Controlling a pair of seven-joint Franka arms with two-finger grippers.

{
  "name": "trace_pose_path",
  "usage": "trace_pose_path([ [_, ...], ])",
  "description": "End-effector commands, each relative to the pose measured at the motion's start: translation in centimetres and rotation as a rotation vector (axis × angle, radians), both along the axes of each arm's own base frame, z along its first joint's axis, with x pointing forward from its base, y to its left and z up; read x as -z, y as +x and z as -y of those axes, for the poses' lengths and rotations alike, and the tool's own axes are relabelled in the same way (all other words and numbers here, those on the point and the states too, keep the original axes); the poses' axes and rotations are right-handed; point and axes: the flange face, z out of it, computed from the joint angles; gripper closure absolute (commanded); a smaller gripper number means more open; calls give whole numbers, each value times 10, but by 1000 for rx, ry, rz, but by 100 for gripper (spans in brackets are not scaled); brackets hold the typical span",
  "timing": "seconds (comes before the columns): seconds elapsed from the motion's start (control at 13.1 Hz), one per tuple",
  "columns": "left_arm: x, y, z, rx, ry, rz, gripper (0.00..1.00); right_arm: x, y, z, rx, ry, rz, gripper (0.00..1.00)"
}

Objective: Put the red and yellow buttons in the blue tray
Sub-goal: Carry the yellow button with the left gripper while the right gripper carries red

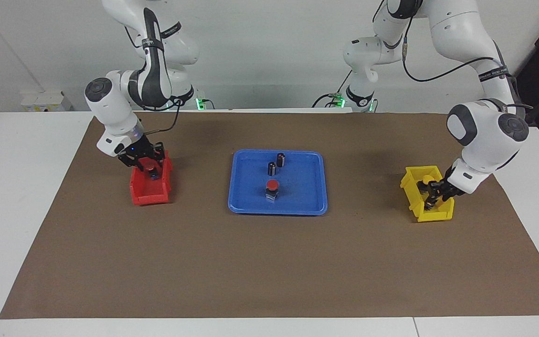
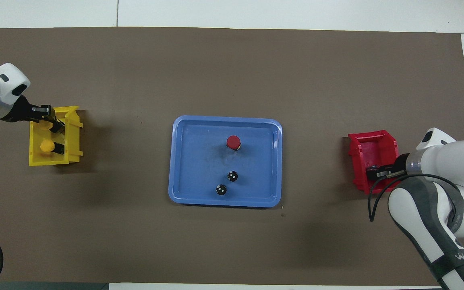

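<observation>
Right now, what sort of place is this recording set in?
Probably a robotics lab bench: two white arms mounted at a white table, a brown mat laid as a work surface, and sorting props, a blue tray between a red bin and yellow bin.

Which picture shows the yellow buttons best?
The overhead view: both yellow buttons show inside the yellow bin, one at the left gripper. The facing view shows only one cap; the gripper hides the rest.
</observation>
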Motion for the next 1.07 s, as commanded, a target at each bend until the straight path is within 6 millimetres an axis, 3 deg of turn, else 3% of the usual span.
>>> trace_pose_path([
  [0.0,-69,11,5,-13,-26,-17,98,-3,-8,5,-12,6,21,71],
  [0.08,-92,14,17,-28,-24,-23,98,-5,-7,3,-12,8,15,78],
  [0.23,-101,20,103,-35,-15,-63,99,-35,21,-2,-29,28,-25,80],
  [0.3,-102,17,145,-110,-15,-47,99,-68,47,-7,-21,45,-71,80],
  [0.38,-106,15,191,-156,-33,3,99,-88,64,-15,9,52,-105,80],
  [0.53,-97,-8,275,-127,-68,20,99,-127,97,-71,36,49,-107,80],
  [0.61,-95,-18,307,-94,-80,29,99,-137,104,-103,73,46,-91,80],
  [0.69,-80,-22,337,-86,-86,36,99,-140,106,-135,103,44,-83,80],
  [0.84,-56,-29,373,-79,-97,50,99,-148,103,-179,133,44,-66,80],
  [0.99,-26,-40,408,-85,-110,23,99,-152,103,-197,155,51,-47,80],
])
